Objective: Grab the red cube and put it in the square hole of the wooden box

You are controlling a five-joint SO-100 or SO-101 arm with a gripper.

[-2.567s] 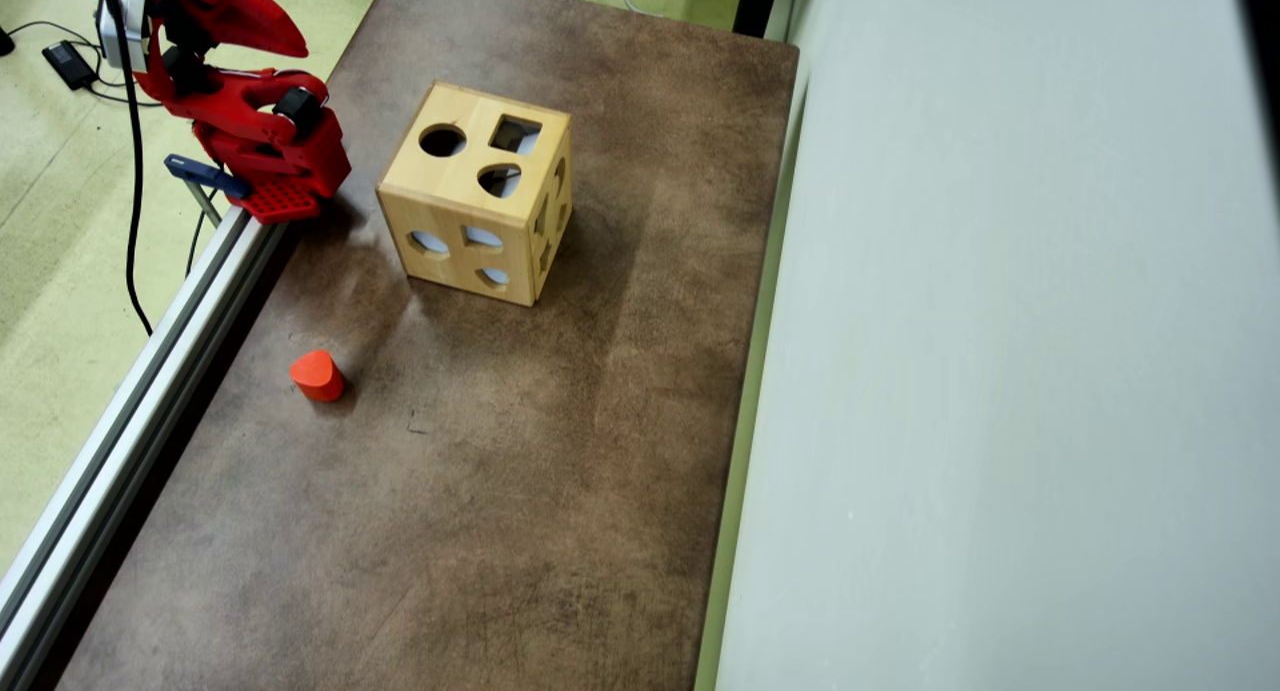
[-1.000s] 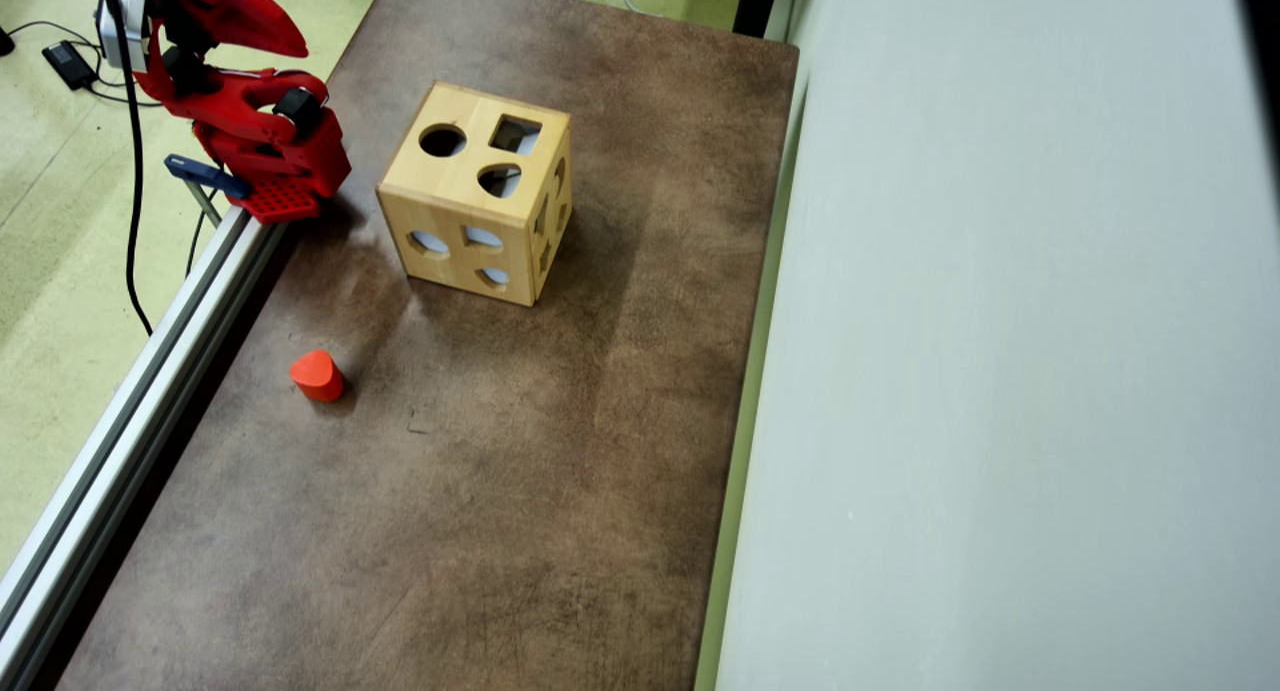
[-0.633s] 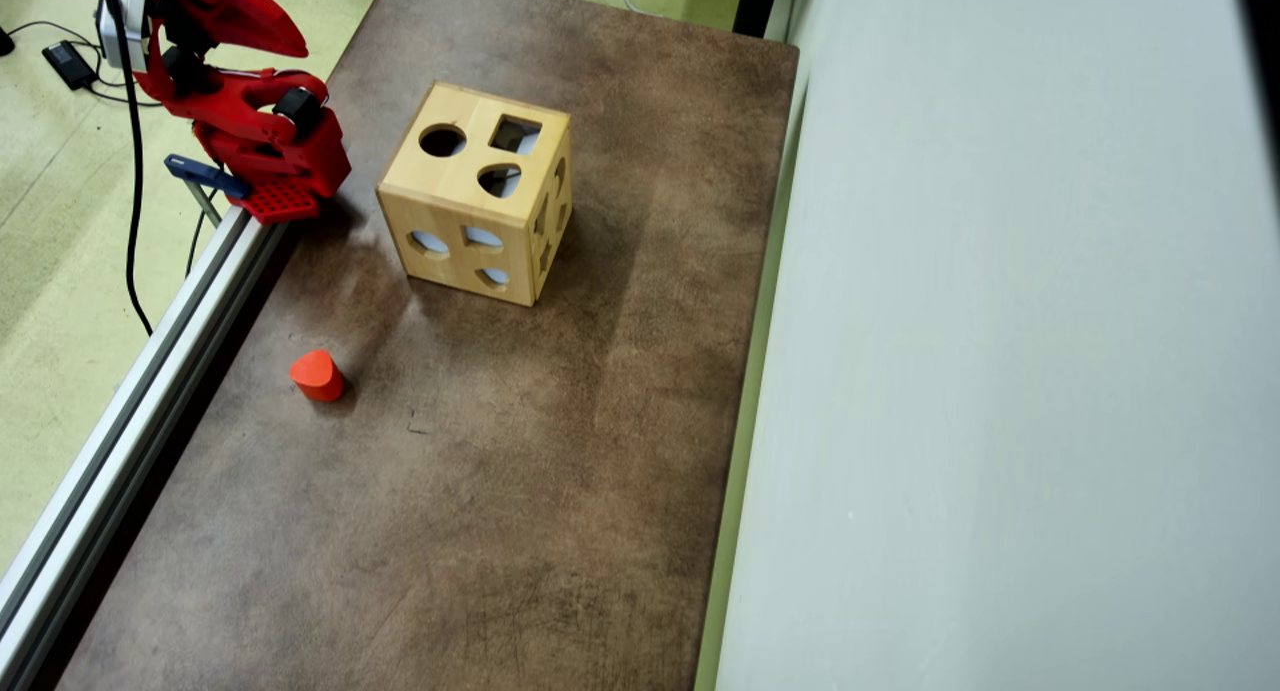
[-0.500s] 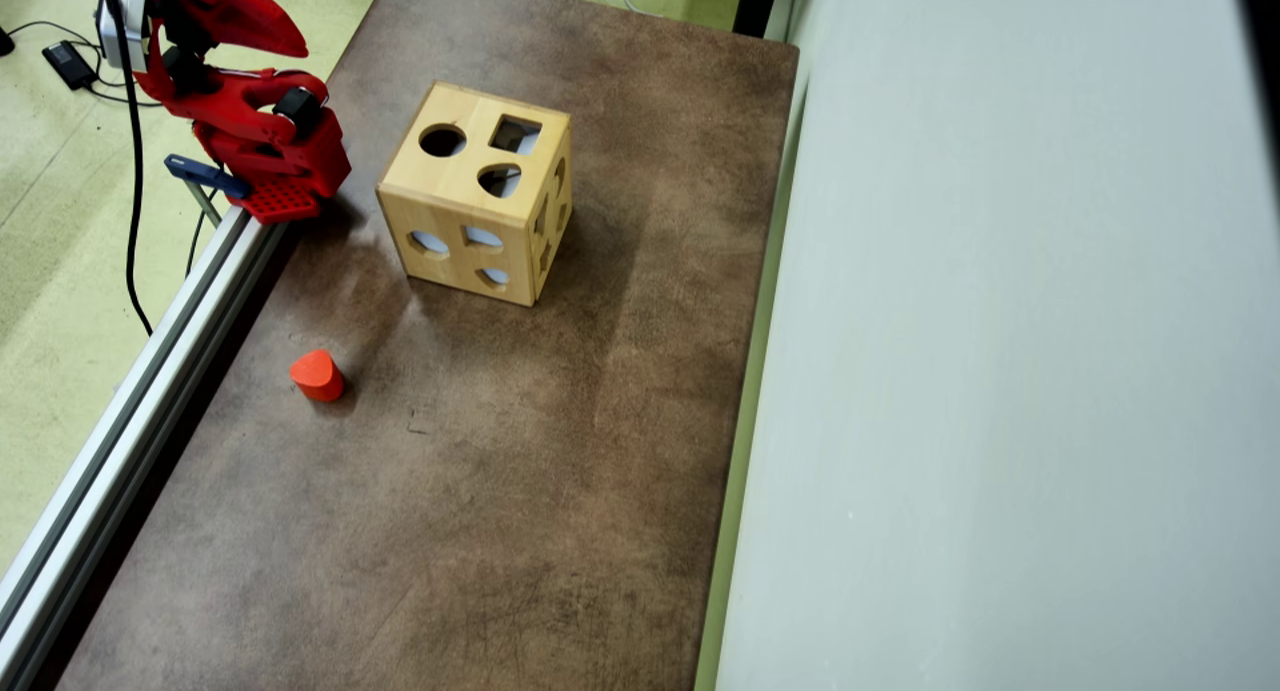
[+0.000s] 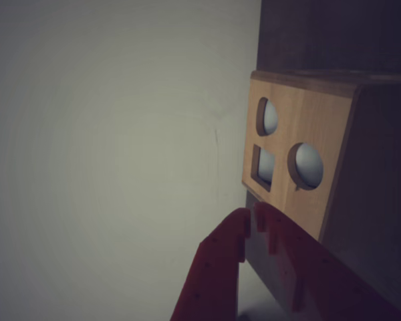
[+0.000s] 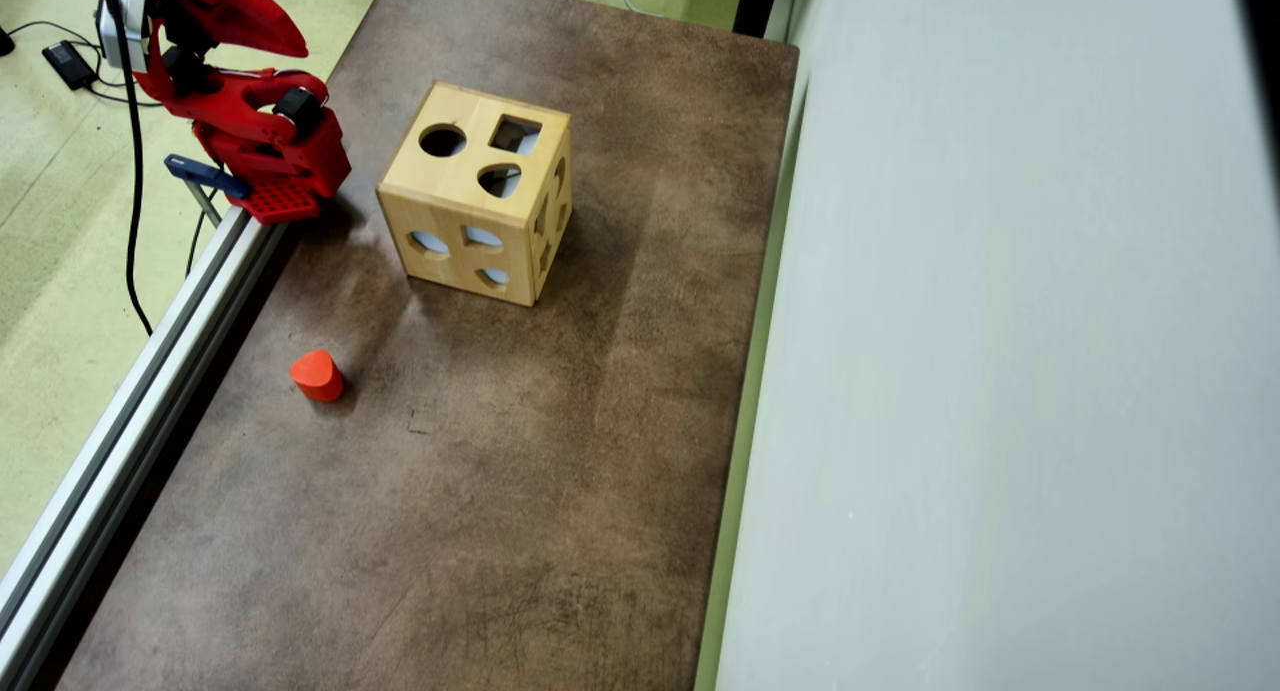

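Observation:
The wooden box (image 6: 455, 233) stands on the brown table toward the far end in the overhead view. Its top face holds the square hole (image 6: 515, 134) beside a round hole and a teardrop hole. The red cube is out of view in both views. My red gripper (image 6: 296, 46) is folded back over the arm's base at the top left, well clear of the box. In the wrist view the gripper (image 5: 252, 215) has its fingertips together with nothing between them. It points at a face of the wooden box (image 5: 327, 197) that shows a square cut-out (image 5: 264, 167).
An orange-red rounded block (image 6: 317, 375) stands near the table's left edge, in front of the box. An aluminium rail (image 6: 150, 371) runs along that edge. A pale grey wall (image 6: 1000, 371) borders the table's right side. Cables hang off the arm at the top left.

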